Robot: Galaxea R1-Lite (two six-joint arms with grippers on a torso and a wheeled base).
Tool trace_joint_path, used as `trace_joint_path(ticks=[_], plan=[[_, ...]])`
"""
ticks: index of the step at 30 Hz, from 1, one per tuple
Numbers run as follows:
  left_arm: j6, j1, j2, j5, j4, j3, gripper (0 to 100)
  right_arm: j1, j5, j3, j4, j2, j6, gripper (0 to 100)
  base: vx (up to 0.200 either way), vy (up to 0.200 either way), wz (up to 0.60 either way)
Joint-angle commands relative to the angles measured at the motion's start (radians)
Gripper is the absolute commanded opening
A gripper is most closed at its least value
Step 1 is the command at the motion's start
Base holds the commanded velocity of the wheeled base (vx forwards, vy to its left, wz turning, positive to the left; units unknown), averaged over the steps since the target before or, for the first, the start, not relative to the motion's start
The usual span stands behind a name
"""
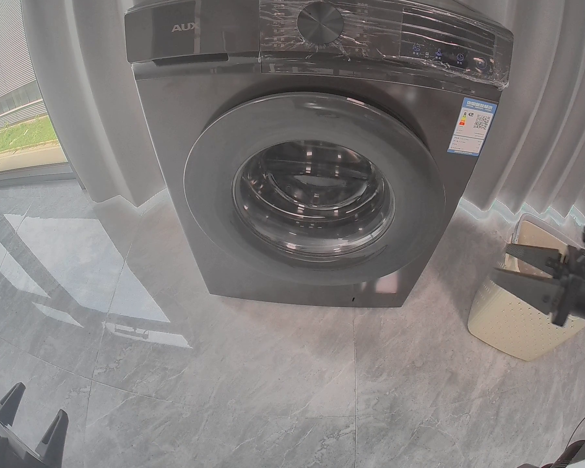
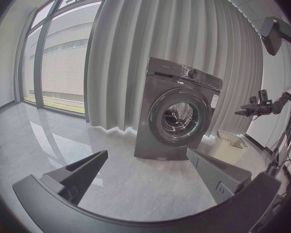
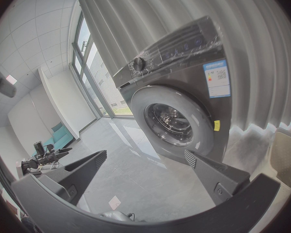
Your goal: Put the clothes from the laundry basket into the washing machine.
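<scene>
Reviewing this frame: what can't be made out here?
Clothes in the laundry basket: head view, the right claw and the frame edge cover its opening; left wrist view, too small.
Contents of the washing machine drum: head view, reflections on the door glass.
The left claw: head view, cut off by the bottom edge.

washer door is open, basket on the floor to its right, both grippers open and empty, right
Not quite: the washer has its door shut, as the head view shows. The rest holds: the basket stands on the floor to its right, and the left gripper and right gripper are open and empty.
</scene>
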Motion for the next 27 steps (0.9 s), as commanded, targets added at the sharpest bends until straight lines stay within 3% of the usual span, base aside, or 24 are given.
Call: trace_joint_path(ticks=[1,5,8,11,18,22,27], plan=[[0.039,0.015,-0.034,-0.004,0.026,0.018,100,0.181,-0.132,-0.133,-0.208,0.427,0.043,100,0.0,0.0,0.0],[0.028,0.015,-0.032,-0.008,0.026,0.018,100,0.174,-0.135,-0.159,-0.299,0.502,0.057,100,0.0,0.0,0.0],[0.041,0.015,-0.034,-0.011,0.026,0.018,100,0.171,-0.138,-0.17,-0.345,0.53,0.075,100,0.0,0.0,0.0],[0.035,0.015,-0.034,-0.018,0.027,0.018,100,0.171,-0.19,-0.193,-0.403,0.562,0.112,100,0.0,0.0,0.0],[0.045,0.015,-0.034,-0.024,0.027,0.018,100,0.168,-0.298,-0.222,-0.518,0.614,0.11,100,0.171,0.0,0.0],[0.067,0.015,-0.032,-0.051,0.027,0.018,100,0.161,-0.307,-0.233,-0.57,0.642,0.109,100,0.0,0.0,0.0],[0.087,0.015,-0.034,-0.056,0.027,0.018,100,0.155,-0.353,-0.247,-0.627,0.677,0.104,100,0.0,0.0,0.0]])
